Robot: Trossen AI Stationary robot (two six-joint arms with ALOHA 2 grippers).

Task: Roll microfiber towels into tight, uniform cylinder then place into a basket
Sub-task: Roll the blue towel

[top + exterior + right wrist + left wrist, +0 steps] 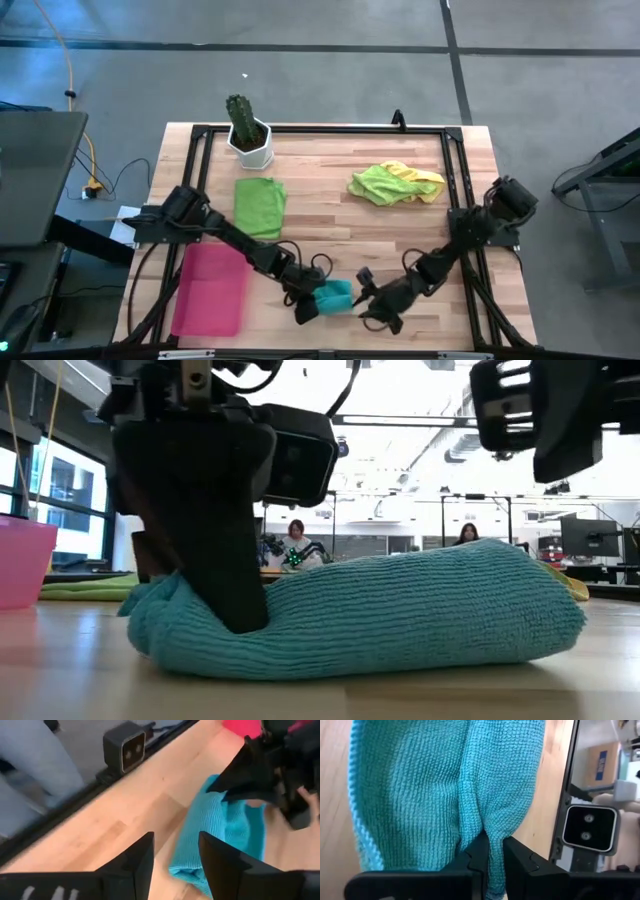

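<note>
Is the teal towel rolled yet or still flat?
Rolled: the teal towel lies as a plump bundle, the left gripper pinching one end; right gripper open beside it.

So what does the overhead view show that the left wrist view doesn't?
Only the high view shows the flat pink-red tray, the potted cactus, the folded green cloth, the lime and yellow cloths and the right gripper. Only the left wrist view shows the left gripper pinching a fold. Both show the rolled teal microfiber towel on the wooden table.
</note>
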